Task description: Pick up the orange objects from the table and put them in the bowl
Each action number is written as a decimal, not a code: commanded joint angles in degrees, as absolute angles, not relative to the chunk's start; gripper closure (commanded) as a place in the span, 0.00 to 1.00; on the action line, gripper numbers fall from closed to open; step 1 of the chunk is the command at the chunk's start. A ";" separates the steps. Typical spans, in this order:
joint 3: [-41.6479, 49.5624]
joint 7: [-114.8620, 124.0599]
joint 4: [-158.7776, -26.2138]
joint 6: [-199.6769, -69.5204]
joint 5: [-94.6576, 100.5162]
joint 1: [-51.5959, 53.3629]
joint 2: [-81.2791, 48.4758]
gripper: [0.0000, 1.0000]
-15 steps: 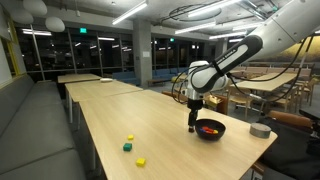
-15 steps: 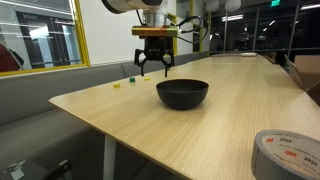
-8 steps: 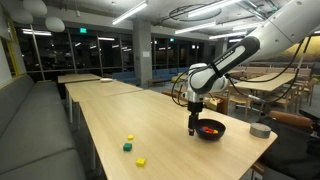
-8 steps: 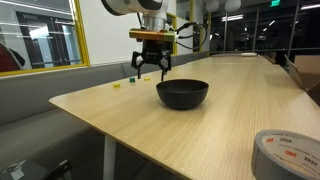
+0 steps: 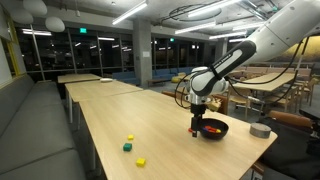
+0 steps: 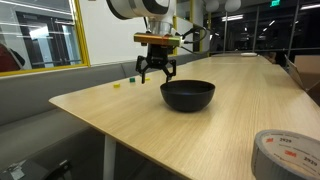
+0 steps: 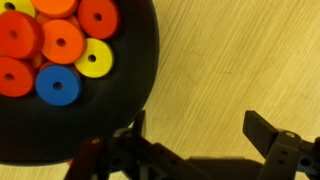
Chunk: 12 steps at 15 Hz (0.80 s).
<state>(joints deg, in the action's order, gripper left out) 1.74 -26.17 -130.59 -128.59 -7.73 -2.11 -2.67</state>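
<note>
The black bowl (image 5: 213, 131) (image 6: 188, 96) stands on the light wood table (image 5: 170, 150) (image 6: 120, 120). In the wrist view the bowl (image 7: 140, 70) fills the left side and holds several orange discs (image 7: 62, 42), a yellow disc (image 7: 93, 58) and a blue disc (image 7: 58, 86). Orange shows inside it in an exterior view (image 5: 210, 127). My gripper (image 5: 197, 124) (image 6: 157, 72) is open and empty, low over the table right beside the bowl. In the wrist view the gripper (image 7: 198, 132) has one finger at the bowl's rim. I cannot tell if it touches.
Two yellow pieces (image 5: 130, 138) (image 5: 141, 161) and a green block (image 5: 127, 147) lie on the table away from the bowl; they also show far back (image 6: 117, 85). A grey tape roll (image 5: 260, 130) (image 6: 285, 153) sits near the table's end. Similar tables stand behind.
My gripper has shifted a little sideways and lower, staying open beside the bowl. The bowl has slid slightly the same way.
</note>
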 commanded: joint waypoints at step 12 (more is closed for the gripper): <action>3.55 -20.86 -129.46 -133.61 -4.68 -4.10 -2.99 0.00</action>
<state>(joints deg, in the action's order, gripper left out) 3.42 -22.64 -130.60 -130.98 -5.89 -3.82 -2.68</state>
